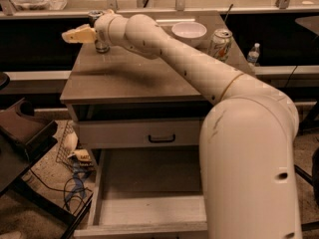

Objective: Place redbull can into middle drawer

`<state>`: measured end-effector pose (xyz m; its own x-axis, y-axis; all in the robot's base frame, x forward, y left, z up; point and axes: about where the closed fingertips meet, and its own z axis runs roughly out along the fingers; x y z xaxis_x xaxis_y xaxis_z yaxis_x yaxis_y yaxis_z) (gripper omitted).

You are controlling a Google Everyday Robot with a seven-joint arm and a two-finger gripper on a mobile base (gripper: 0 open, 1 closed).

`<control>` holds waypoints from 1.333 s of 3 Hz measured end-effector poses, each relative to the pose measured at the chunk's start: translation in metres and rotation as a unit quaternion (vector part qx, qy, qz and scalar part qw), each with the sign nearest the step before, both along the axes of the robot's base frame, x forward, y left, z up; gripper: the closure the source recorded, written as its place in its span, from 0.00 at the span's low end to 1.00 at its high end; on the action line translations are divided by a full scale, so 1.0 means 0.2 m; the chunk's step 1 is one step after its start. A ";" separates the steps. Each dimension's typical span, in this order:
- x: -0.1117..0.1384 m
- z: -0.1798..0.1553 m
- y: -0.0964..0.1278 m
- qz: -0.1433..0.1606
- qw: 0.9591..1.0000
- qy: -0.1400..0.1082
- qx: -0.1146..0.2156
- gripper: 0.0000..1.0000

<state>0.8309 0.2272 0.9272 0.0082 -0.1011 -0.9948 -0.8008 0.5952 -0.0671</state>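
While middle drawer (pixel 149 180) sits pulled out, claw (pixel 75 35) hovers just beside redbull can (pixel 102 47) on table (pixel 139 78); can't tell its opening.

Pincer (pixel 69 35) by redbull can (pixel 102 46); arm (pixel 249 133) over middle drawer (pixel 144 176)

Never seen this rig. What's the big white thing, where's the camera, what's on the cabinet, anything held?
The big white shape is a mobile robot's single arm, reaching from lower right to the cabinet's far left corner. Its gripper is at that corner, just left of the redbull can, which the wrist mostly hides. Nothing is grasped. One camera looks down past the arm; its mount is unknown. On the cabinet top also stand a white bowl and a white-and-green can. Below, the middle drawer is pulled open, under a shut drawer with a black handle. The redbull can is not in it yet.
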 end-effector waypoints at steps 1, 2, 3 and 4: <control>0.18 -0.06 -0.14 -0.018 0.997 -0.002 -0.073 0.00; 0.28 -0.15 -0.27 -0.030 0.994 0.005 -0.108 0.00; 0.29 -0.15 -0.27 -0.030 0.993 0.005 -0.111 0.19; 0.29 -0.16 -0.26 -0.029 0.993 0.006 -0.111 0.41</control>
